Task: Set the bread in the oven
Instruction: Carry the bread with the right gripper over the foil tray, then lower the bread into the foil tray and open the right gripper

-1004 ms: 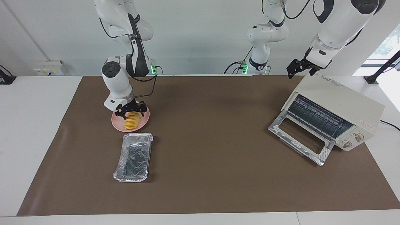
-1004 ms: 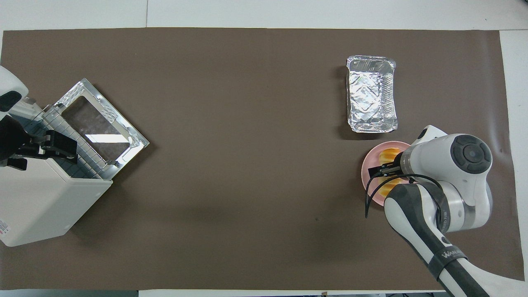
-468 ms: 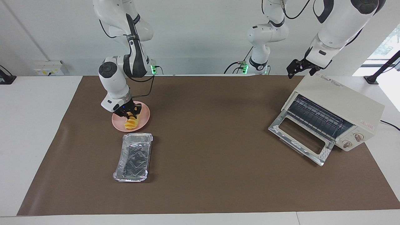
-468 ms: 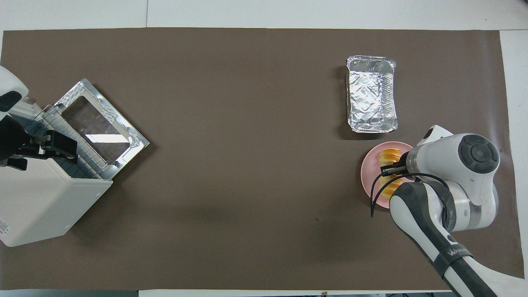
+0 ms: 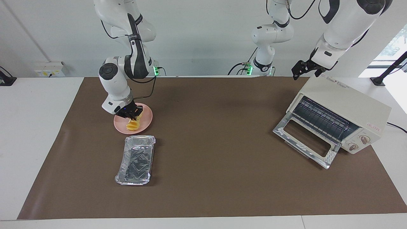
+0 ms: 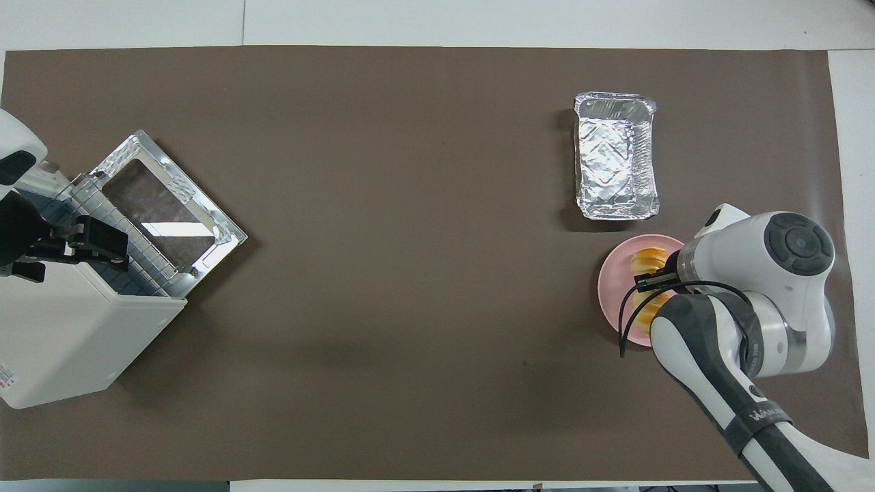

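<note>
With its door dropped open at the frame's right, the oven awaits the bread, clamped over the plate by the right gripper; the left gripper, fingers spread wide, waits above.

White wall, bright window

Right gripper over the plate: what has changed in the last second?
The right gripper has closed its fingers on the bread lying on the pink plate. The bread has not left the plate. The left gripper stays above the oven, whose door stays open; the foil tray is unmoved.
</note>
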Controlling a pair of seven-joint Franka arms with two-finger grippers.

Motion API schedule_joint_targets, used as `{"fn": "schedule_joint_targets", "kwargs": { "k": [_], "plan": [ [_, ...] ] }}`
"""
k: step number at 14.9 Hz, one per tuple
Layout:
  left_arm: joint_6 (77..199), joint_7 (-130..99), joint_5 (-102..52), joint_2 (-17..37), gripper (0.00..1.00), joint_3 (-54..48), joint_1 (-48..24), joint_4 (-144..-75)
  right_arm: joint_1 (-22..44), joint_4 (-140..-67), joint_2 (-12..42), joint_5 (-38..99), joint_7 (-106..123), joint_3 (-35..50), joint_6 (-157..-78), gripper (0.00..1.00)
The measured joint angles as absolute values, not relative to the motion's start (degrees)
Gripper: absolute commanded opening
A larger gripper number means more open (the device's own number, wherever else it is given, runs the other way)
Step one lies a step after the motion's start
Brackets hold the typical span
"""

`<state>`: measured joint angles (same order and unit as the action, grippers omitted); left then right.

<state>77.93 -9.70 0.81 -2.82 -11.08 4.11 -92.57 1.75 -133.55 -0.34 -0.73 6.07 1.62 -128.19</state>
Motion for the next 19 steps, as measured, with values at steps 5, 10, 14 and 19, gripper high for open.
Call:
{"fn": "schedule_joint_targets", "kwargs": {
  "k": [5, 10, 14, 19],
  "plan": [
    [77.9, -9.7, 0.8, -2.8, 1.0, -11.1, 4.1, -92.6, 1.5, -116.9, 2.0, -0.7, 6.2, 1.6, -112.7, 0.0],
    [77.9, -9.7, 0.8, -2.8, 1.0, -11.1, 4.1, -92.6, 1.7, -103.7, 8.8, -0.7, 6.3, 1.7, -111.0, 0.0],
    [77.9, -9.7, 0.8, -2.8, 1.0, -11.1, 4.1, -92.6, 2.5, -92.5, 17.0, -0.7, 6.3, 1.9, -108.2, 0.0],
    [77.9, -9.7, 0.8, -2.8, 1.0, -11.1, 4.1, -92.6, 4.6, -73.9, 33.3, -0.8, 4.4, 1.8, -105.6, 0.0]
  ]
}}
